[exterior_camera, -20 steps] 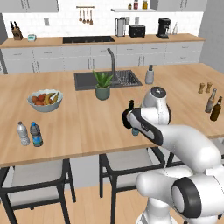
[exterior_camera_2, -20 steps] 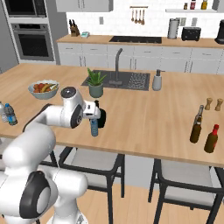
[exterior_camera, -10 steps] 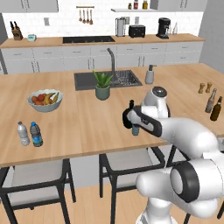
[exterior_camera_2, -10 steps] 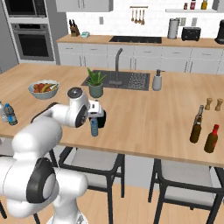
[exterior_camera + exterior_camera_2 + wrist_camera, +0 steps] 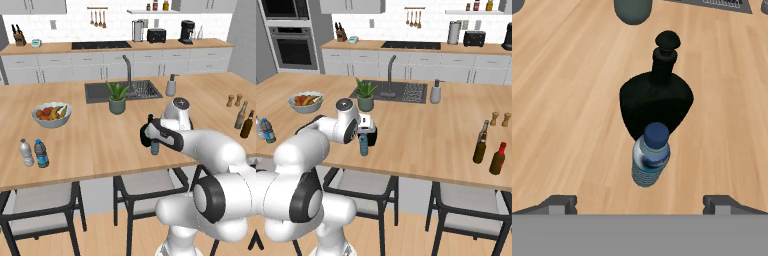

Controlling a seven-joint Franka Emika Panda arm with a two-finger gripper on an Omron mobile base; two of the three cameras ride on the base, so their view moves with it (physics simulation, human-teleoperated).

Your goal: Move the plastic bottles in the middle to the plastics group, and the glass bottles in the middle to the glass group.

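On the wooden island (image 5: pixel 100 145) the black flask (image 5: pixel 656 102) stands mid-counter with the small water bottle (image 5: pixel 650 156) upright just in front of it on the near side, long axis vertical, cap up; my gripper (image 5: pixel 639 202) hangs above with its jaws spread wide, holding nothing. I judge the bottle light, thin-walled and slippery, apt to tip; I'd pinch the labelled body below the cap.
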